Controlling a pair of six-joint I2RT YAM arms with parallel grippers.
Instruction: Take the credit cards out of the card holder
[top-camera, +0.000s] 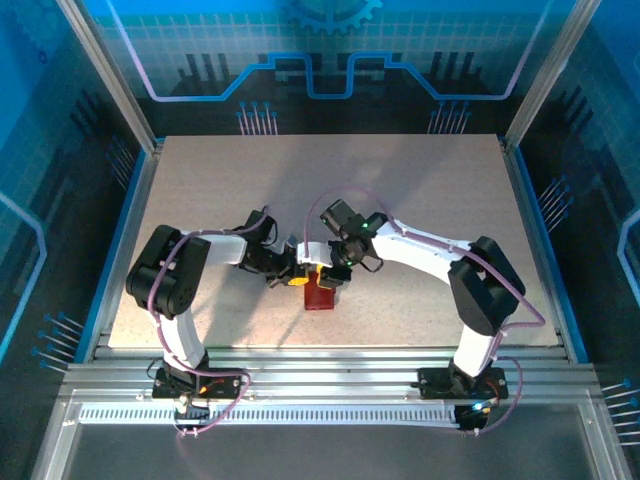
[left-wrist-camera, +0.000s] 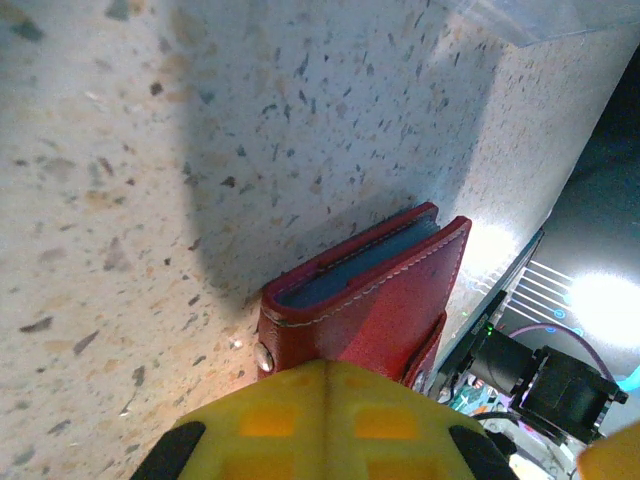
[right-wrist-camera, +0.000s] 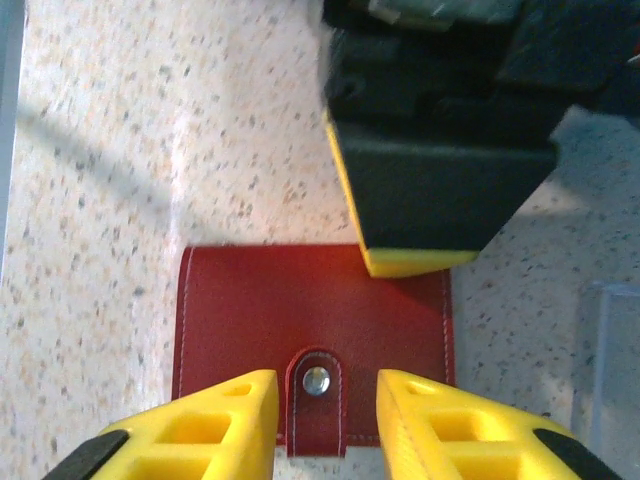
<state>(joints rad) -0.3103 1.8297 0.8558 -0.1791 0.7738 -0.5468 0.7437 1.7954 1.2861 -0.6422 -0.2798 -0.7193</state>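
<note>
**Subject:** a small red leather folding card holder (top-camera: 319, 295). It lies closed and flat on the speckled beige table (top-camera: 420, 190), close to the near edge and about midway between the left and right edges.

**Left gripper** (left-wrist-camera: 325, 378): the yellow fingers are pressed fully together with nothing between them. Their tips bear on the holder's cover at one edge, in my judgement to pin it against sliding.

**Right gripper** (right-wrist-camera: 327, 385): the jaws are partly spread and empty. They stand one on either side of the red strap tab (right-wrist-camera: 316, 400) with its metal snap, apparently clear of it. This placement looks meant for taking the tab and unfastening the holder.

**Contents:** a blue-grey strip (left-wrist-camera: 350, 265) shows between the covers. Whether it is a card or the lining cannot be told. No card is out yet.
</note>
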